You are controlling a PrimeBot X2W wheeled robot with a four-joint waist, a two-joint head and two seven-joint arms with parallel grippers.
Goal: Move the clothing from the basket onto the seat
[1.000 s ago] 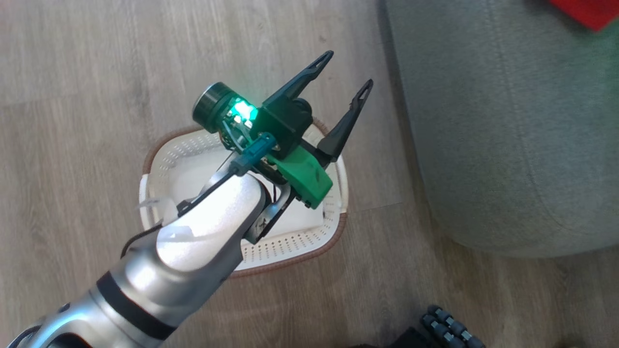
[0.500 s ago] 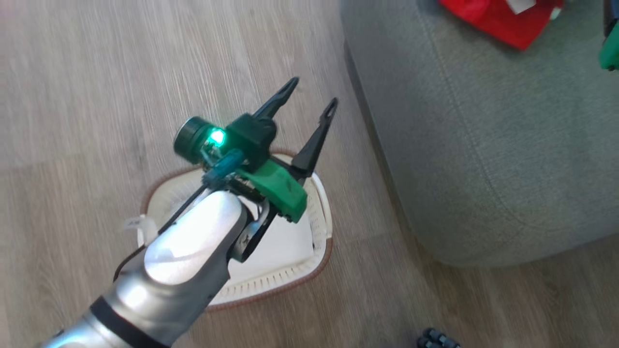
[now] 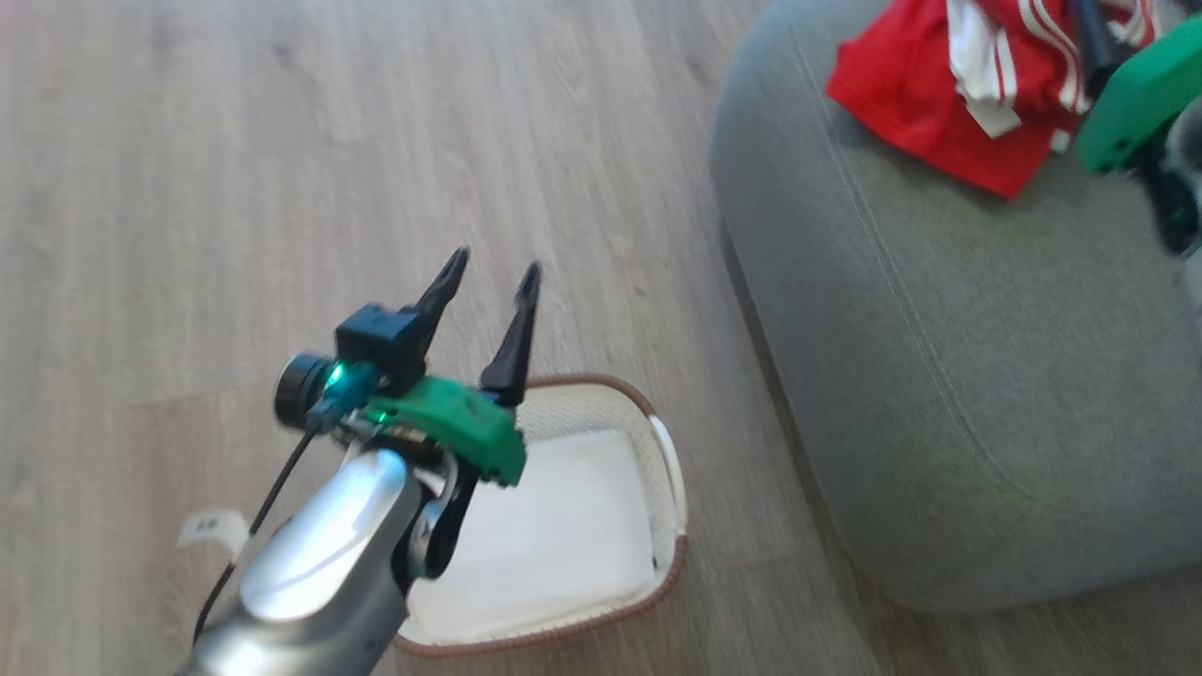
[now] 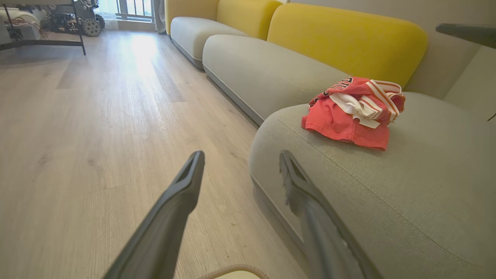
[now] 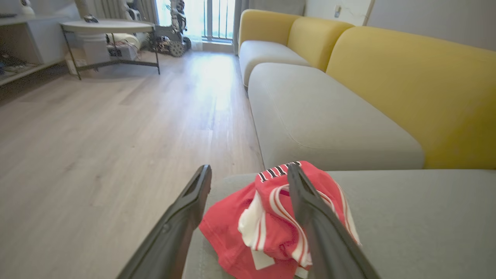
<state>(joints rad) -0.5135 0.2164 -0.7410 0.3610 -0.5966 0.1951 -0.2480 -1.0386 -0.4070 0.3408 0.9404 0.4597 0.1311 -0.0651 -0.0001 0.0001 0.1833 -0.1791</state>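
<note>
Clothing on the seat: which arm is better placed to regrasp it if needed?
Right, probably. The right gripper hangs open at the clothing on the seat; the left gripper is open over the basket on the floor, apart from the pile.

Red clothing (image 3: 925,89) (crumpled) on seat (image 3: 986,376), basket (image 3: 669,469) beside

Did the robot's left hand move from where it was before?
Yes. Measured against the basket, the left hand swung left, away from the seat.

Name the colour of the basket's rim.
Brown. The basket rim shows best in the head view.
</note>
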